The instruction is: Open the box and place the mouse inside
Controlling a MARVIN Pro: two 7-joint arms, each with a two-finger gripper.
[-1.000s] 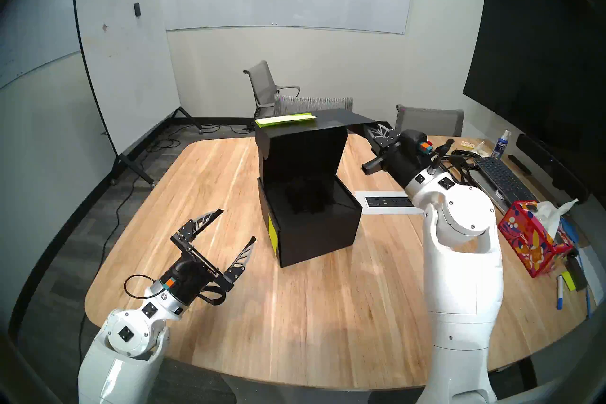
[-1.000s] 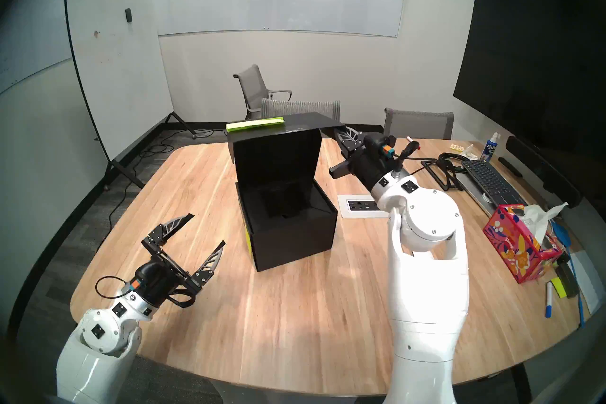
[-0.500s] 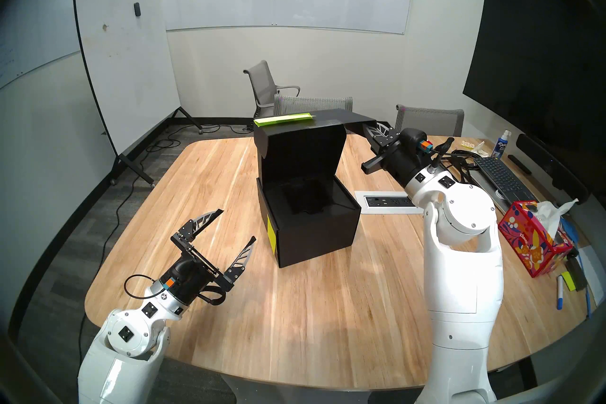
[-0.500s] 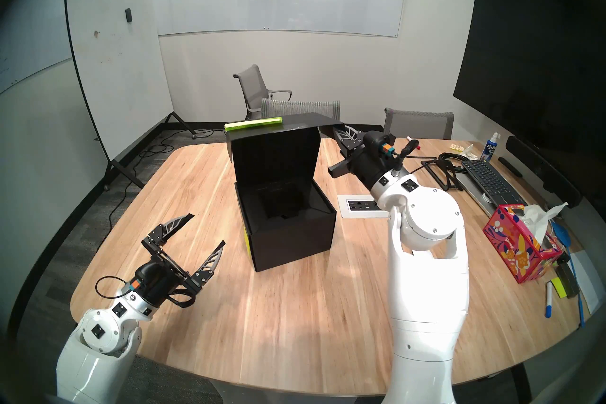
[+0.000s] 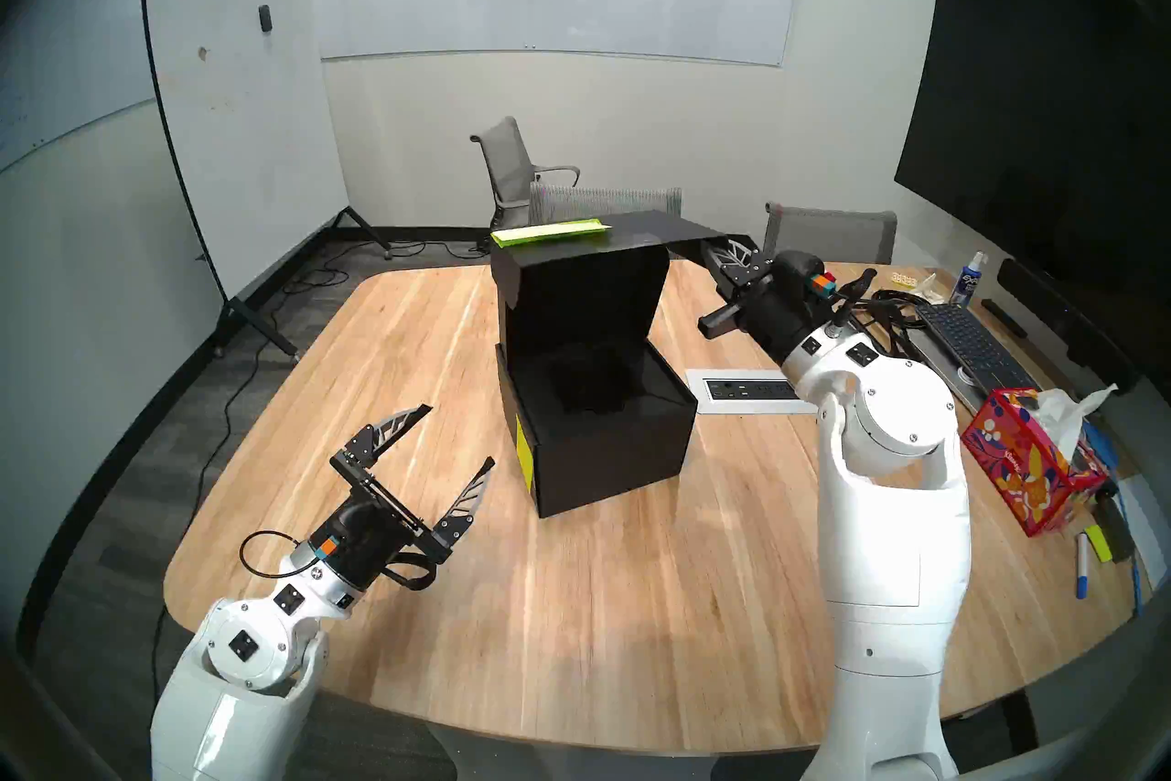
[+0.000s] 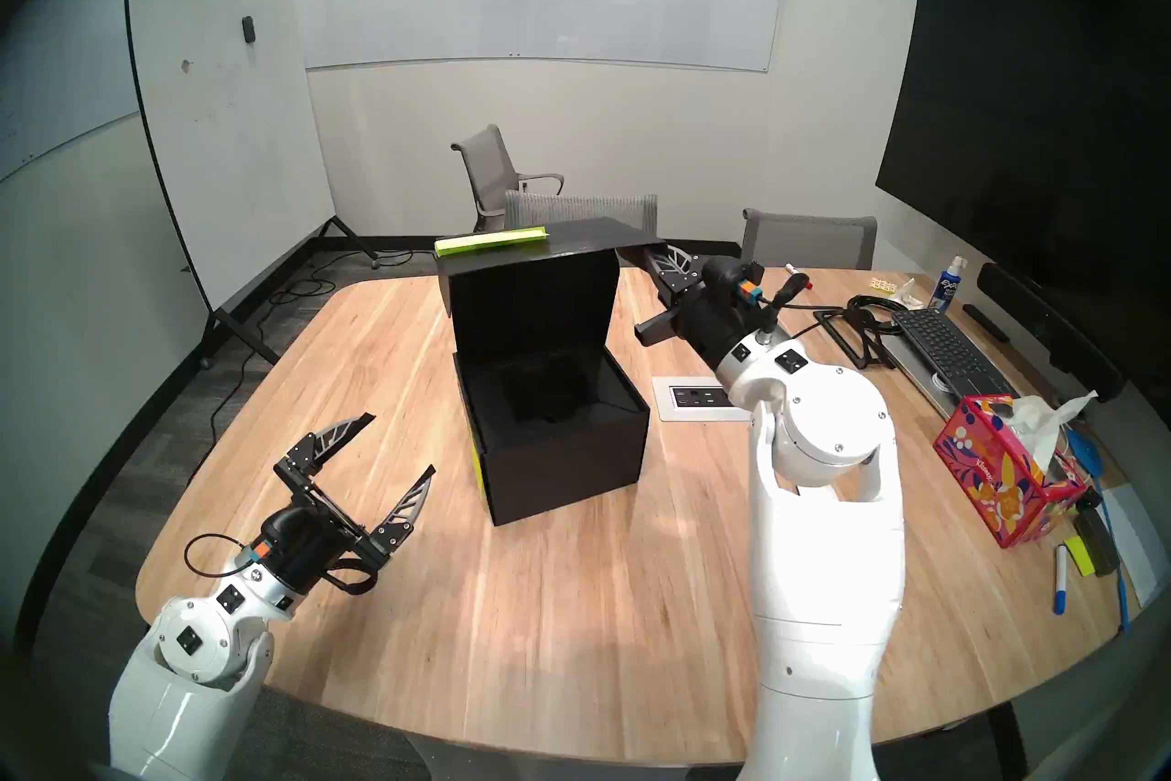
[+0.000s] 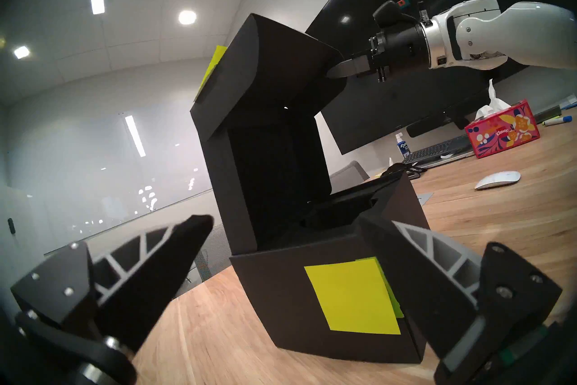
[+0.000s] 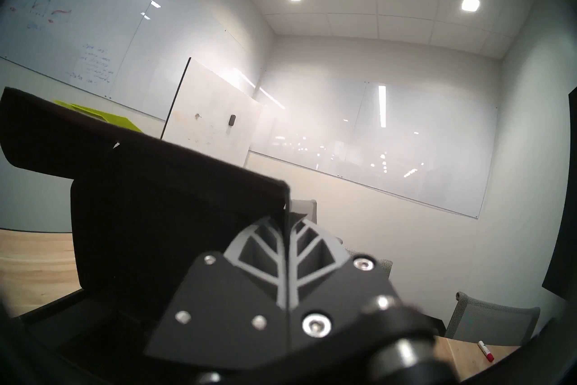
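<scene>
While R gripper [image 5: 719, 253] pinches the lid edge of the box [image 5: 602, 431], holding it raised, L gripper [image 5: 457, 437] hovers near-level beside it, jaws wide, empty. Mouse [image 7: 498, 180] lies on wood table [image 5: 633, 602] right of the box; 3 chairs, whiteboards around.

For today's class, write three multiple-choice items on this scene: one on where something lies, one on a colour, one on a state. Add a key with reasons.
1. Where is the mouse?
A. inside the box
B. on the table beside the box
C. in the left hand

2. What colour is the sticky note on the box's side?
A. yellow
B. blue
C. red

3. What is the state of the box lid?
A. shut flat
B. torn off
C. raised, its flap pinched by the right hand

Key: 1 B, it lies on the bare wood of the table in the left wrist view; 2 A, plainly yellow; 3 C, the fingers close on the flap.
</scene>
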